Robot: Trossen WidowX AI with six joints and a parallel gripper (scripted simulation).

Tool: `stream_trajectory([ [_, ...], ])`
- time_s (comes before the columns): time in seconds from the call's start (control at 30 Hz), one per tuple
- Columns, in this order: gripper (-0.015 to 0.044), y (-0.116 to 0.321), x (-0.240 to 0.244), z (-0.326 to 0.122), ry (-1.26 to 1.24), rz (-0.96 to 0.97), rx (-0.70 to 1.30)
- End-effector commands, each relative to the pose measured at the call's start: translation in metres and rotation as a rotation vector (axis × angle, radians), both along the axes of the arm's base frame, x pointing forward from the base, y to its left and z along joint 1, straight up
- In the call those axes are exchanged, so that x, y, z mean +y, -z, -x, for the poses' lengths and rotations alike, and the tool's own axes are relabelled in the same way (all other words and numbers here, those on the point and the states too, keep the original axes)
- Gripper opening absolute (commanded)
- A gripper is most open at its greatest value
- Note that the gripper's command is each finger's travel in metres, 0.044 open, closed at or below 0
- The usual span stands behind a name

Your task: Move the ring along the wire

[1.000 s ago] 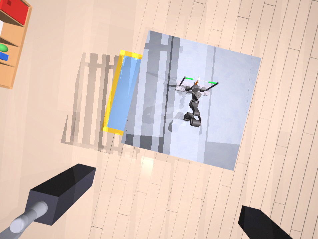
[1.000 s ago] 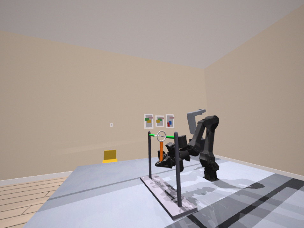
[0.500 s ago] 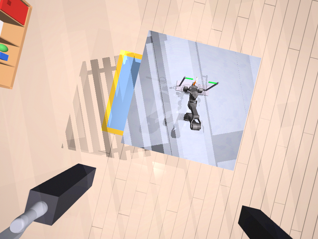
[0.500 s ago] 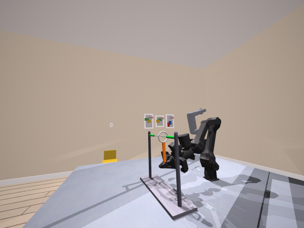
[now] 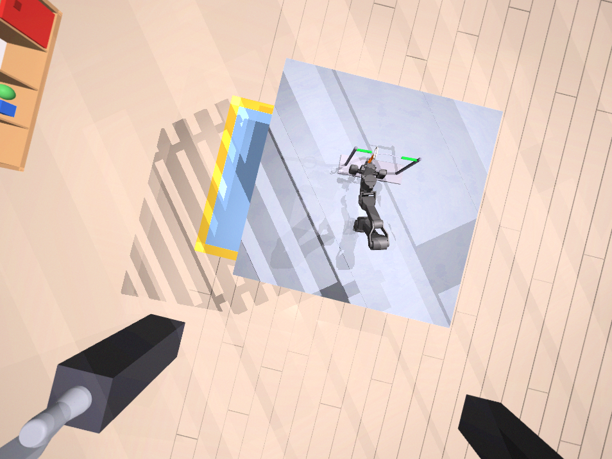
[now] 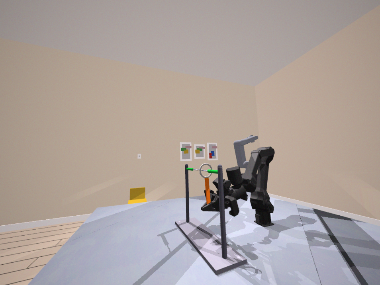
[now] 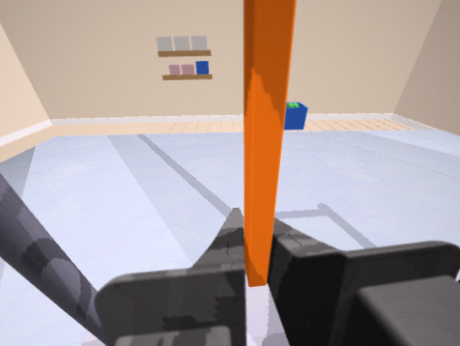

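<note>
The ring (image 5: 376, 149) (image 6: 200, 170) surrounds the wire beside the inner end of the green part (image 5: 364, 150) (image 6: 212, 171) at the top view's left post (image 5: 350, 156) (image 6: 222, 211). The wire passes near the ring's middle; contact cannot be told. The orange handle (image 6: 207, 188) (image 7: 266, 145) hangs below, slightly tilted. My gripper (image 6: 208, 204) (image 7: 244, 214) is shut on its lower end, below the wire. The thin grey wire (image 5: 387, 155) (image 6: 195, 169) runs to the other green part (image 5: 409, 159) (image 6: 190, 168) and post (image 5: 408, 166) (image 6: 187, 196). The wrist view does not show the ring.
The posts stand on a flat base plate (image 6: 196, 241) on the bluish table (image 5: 444, 187) (image 6: 122, 239). A dark post (image 7: 43, 261) rises close to the left of my gripper in the wrist view. A yellow-rimmed blue box (image 5: 216, 172) lies beside the table's left edge in the top view.
</note>
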State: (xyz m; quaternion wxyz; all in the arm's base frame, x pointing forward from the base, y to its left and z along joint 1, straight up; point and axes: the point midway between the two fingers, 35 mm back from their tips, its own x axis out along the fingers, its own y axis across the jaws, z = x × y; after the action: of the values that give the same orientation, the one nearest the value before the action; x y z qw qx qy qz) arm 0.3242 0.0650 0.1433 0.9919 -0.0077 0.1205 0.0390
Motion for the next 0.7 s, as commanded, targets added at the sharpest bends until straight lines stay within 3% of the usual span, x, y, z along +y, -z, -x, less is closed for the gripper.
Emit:
stream_trajectory([
  [0.0,-0.015,0.0,0.005,0.0,0.006,-0.01,0.003],
  [0.67,-0.015,0.0,0.026,0.002,0.008,-0.02,0.005],
])
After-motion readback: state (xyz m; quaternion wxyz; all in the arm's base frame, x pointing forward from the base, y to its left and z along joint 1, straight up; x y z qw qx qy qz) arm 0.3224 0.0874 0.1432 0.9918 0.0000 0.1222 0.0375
